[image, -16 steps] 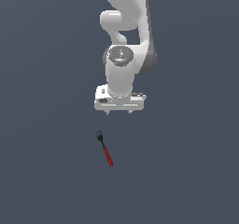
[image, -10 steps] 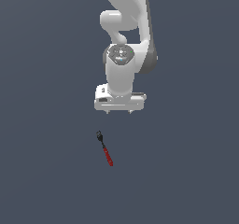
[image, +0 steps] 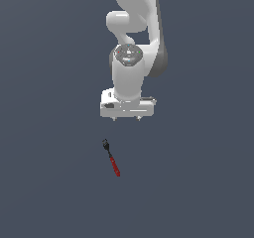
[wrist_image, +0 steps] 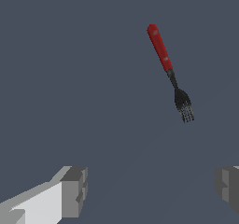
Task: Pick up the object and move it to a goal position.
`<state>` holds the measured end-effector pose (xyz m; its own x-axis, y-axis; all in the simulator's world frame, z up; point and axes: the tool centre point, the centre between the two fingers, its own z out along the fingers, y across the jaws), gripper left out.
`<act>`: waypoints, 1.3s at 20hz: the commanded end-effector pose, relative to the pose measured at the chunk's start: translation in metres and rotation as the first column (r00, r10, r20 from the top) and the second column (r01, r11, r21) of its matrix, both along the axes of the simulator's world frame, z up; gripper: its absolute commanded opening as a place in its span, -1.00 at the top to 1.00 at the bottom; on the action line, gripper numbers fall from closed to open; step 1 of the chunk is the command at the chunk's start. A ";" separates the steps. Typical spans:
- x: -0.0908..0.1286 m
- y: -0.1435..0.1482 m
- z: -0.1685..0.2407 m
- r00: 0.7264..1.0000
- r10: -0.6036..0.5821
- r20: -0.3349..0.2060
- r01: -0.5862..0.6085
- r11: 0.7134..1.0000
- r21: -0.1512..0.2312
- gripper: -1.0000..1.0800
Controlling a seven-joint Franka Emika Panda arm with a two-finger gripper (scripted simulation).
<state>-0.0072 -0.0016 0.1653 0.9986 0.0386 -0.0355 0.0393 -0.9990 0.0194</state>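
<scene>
While the gripper (image: pixel 128 117) hung above the floor (image: pixel 49 182) with nothing between its fingers (wrist_image: pixel 73 190), the real work of this task had not begun. The jaws stood wide apart, as the wrist view showed plainly: one finger on each side of the frame and only bare grey ground in the gap.

The object, a small fork (image: pixel 111 158) with a red handle and a black shaft and tines, lay flat on the floor, well apart from the gripper and clear of both fingers. In the exterior view it sat lower in the picture than the hand, a little toward that view's left, lying at a slant. The wrist camera caught the fork (wrist_image: pixel 170 73) off to one side, not between the jaws.

So nothing was done yet: no approach completed, no grasp, no lift. Left to do, by my reckoning, were lining up over the handle, descending, closing, lifting and carrying. No goal marker showed in either view, possibly because it lay outside the frame.
</scene>
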 end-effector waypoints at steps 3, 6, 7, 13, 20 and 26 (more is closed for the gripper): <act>0.007 -0.004 -0.005 1.000 0.024 0.001 -0.024 1.000 0.000 -0.92; 0.015 -0.008 -0.011 0.999 0.054 0.002 -0.054 0.999 0.001 -0.92; 0.019 -0.010 -0.014 0.998 0.066 0.003 -0.066 0.998 0.001 -0.92; 0.044 -0.025 -0.036 0.987 0.160 0.008 -0.160 0.987 0.004 -0.92; 0.076 -0.050 -0.072 0.956 0.292 0.020 -0.293 0.956 0.012 -0.92; 0.091 -0.066 -0.095 0.931 0.365 0.029 -0.366 0.931 0.018 -0.92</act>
